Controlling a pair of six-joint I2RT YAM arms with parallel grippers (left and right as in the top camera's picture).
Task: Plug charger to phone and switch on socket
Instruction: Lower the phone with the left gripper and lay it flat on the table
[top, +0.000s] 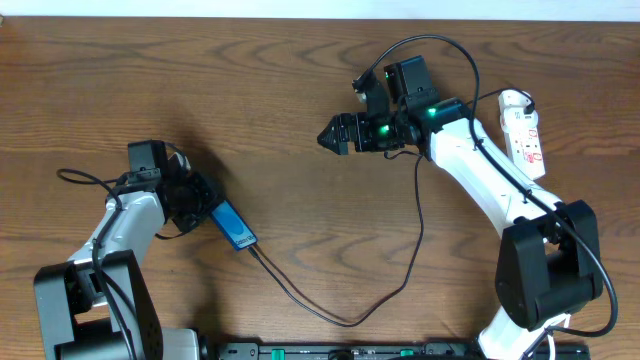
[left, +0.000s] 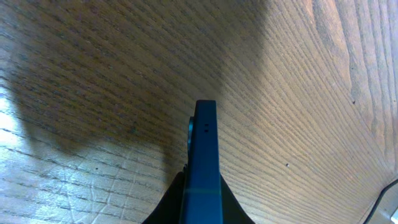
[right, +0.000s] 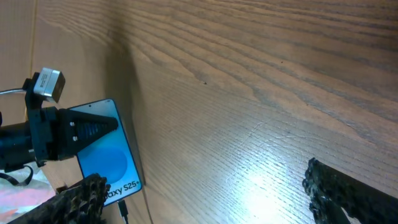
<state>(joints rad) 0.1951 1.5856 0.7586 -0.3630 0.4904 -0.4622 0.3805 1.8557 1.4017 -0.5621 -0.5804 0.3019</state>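
In the left gripper (top: 208, 212), phone (top: 233, 225), charger (top: 300, 298) seemingly attached.

Right arm (top: 480, 170): white links, black joints, green lights glowing just behind the hand.
Right hand (top: 332, 134): black, with rough-textured fingers (right: 339, 186).
Left arm (top: 125, 215): white link between black joints.
Left hand (top: 210, 208): black, smooth tapered fingers (left: 168, 202).
Wrist cable (top: 440, 42): thin, black, looped behind the right hand.
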